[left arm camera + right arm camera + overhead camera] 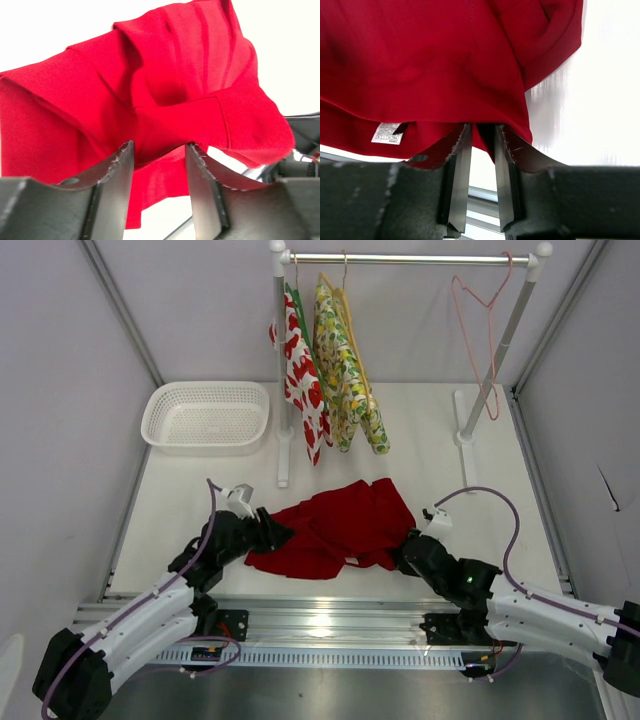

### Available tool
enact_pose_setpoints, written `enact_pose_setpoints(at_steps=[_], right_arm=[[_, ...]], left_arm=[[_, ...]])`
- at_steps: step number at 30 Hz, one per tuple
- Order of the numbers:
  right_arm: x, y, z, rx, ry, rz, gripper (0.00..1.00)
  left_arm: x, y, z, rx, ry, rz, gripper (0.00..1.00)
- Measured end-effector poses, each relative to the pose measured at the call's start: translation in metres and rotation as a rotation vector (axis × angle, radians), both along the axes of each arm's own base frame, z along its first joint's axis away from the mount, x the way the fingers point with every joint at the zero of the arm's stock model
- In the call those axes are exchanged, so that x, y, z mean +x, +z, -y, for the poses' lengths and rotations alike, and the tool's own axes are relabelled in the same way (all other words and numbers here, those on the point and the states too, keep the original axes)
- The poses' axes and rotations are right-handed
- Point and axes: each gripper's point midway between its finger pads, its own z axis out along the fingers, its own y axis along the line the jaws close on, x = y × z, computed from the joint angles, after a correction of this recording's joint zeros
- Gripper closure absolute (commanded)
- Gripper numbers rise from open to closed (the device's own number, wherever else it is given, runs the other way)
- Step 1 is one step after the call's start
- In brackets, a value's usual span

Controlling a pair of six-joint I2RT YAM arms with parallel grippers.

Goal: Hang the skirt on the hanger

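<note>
The label (386,133) on the skirt (420,60) — print unreadable.
</note>
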Motion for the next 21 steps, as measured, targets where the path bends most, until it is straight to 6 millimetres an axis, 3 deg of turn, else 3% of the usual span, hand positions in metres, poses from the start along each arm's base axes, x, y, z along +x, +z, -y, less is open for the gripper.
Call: enact_pose_setpoints(at_steps=[5, 10, 16, 21], right_arm=[[-0.001, -0.008, -0.001, -0.028, 0.005, -0.019, 0.72], [-0.002, -0.017, -0.001, -0.069, 0.008, -0.043, 0.67], [0.004, -0.011, -0.01, -0.092, 0.013, -0.052, 0.61], [0.009, -0.006, -0.018, -0.119, 0.021, -0.061, 0.58]], left_arm=[[-0.006, 0.019, 0.006, -0.009, -0.054, 0.028, 0.4], [-0.021, 0.024, 0.012, -0.008, -0.125, 0.029, 0.33], [-0.031, 0.025, 0.016, 0.02, -0.178, 0.023, 0.29], [-0.037, 0.038, 0.024, 0.037, -0.229, 0.048, 0.27]])
